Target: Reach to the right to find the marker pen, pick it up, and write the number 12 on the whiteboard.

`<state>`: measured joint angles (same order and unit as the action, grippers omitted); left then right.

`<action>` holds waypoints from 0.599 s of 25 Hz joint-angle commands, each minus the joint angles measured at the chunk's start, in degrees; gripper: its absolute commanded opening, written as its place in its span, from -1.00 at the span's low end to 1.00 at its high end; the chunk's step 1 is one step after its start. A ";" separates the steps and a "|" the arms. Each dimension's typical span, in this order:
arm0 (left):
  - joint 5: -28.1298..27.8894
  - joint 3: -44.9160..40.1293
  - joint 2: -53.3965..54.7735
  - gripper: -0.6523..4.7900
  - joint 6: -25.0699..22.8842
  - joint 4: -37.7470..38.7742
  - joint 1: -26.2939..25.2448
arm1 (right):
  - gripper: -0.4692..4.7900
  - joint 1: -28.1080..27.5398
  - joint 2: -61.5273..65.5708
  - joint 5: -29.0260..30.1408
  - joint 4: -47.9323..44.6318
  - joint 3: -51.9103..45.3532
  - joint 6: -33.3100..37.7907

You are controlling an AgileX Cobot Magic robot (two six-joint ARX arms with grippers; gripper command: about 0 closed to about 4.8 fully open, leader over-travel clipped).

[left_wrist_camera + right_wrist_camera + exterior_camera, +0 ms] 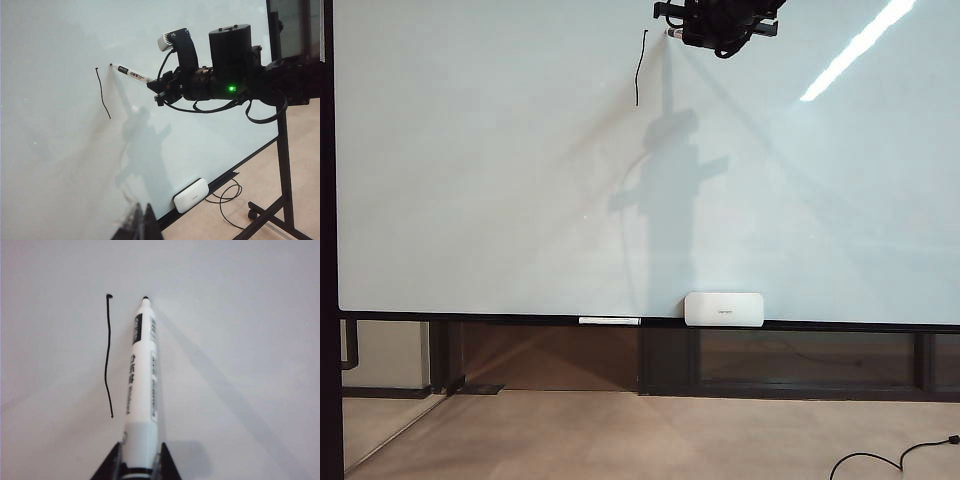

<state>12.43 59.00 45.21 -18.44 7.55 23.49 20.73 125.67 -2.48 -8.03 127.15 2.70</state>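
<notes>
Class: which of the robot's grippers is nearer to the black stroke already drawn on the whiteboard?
Right. The right gripper holds the marker pen with its tip beside the stroke; the left gripper is farther from it.

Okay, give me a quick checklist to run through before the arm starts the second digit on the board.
1. Grip: right gripper shut on the slim white-barrelled marker pen: ok.
2. First digit: one wavy black vertical stroke drawn on the large glossy whiteboard: ok.
3. Start point: black tip sits beside the stroke's top, clear of it: ok.
4. Tip touching the board: cannot tell.
5. Room for the next digit: board bare on the far side of the pen from the stroke: ok.
6. Left gripper: about level with the right one, clear of the writing; open or shut: cannot tell.
</notes>
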 commanded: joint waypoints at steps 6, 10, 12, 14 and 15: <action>0.31 0.24 -0.15 -0.78 -0.22 -0.57 -0.02 | -0.83 -0.46 -0.07 -1.09 -0.83 0.37 0.24; 0.28 0.24 -0.15 -0.78 -0.70 -0.57 -0.02 | -0.83 -0.76 -0.11 -3.21 -0.13 0.37 0.20; 0.26 0.24 -0.17 -0.78 -0.70 -0.55 -0.02 | -0.83 -0.81 -0.15 -4.52 0.57 0.39 0.00; 0.28 0.26 -0.17 -0.78 -0.68 -0.55 -0.02 | -0.83 -0.81 -0.20 -5.66 1.42 0.39 -0.24; 0.28 0.26 -0.17 -0.78 -0.68 -0.55 -0.02 | -0.83 -0.81 -0.22 -6.10 1.75 0.46 -0.44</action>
<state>12.43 59.00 45.21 -18.70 7.55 23.49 20.16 125.78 -6.22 -6.83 127.15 2.46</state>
